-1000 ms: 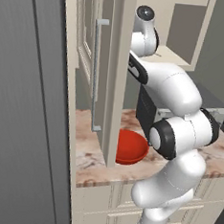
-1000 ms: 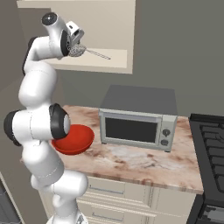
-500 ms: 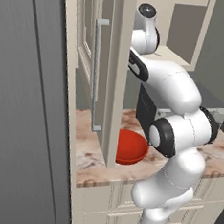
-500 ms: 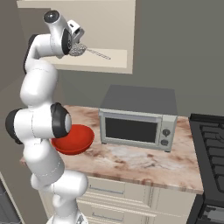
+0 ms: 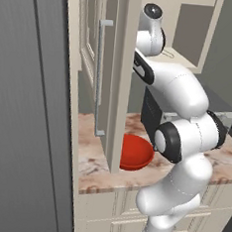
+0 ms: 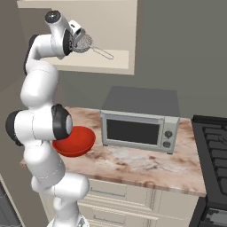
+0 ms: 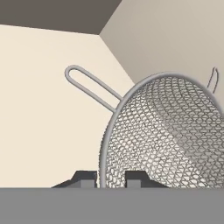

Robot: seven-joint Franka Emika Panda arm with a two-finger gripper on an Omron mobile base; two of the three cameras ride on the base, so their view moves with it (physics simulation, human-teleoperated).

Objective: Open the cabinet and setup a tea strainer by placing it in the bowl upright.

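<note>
Tool (image 7: 106, 178) now clamped on tea strainer (image 7: 164, 131)

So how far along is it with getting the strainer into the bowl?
The cabinet door is already open. The tool is shut on the rim of the strainer, on the cabinet shelf. Left: carry it down and set it upright in the red bowl on the counter.

Count, this moment:
- 1 cream wall cabinet (image 5: 117, 63) with raised-panel door, open; 1 long grey bar handle (image 5: 100, 77).
- 1 small round silvery fine-mesh tea strainer (image 6: 84, 43), 1 thin wire handle.
- 1 wide glossy red bowl (image 6: 76, 141).
- 1 grey microwave (image 6: 139, 119).
- 1 black stove (image 6: 213, 150), partly in frame.
</note>
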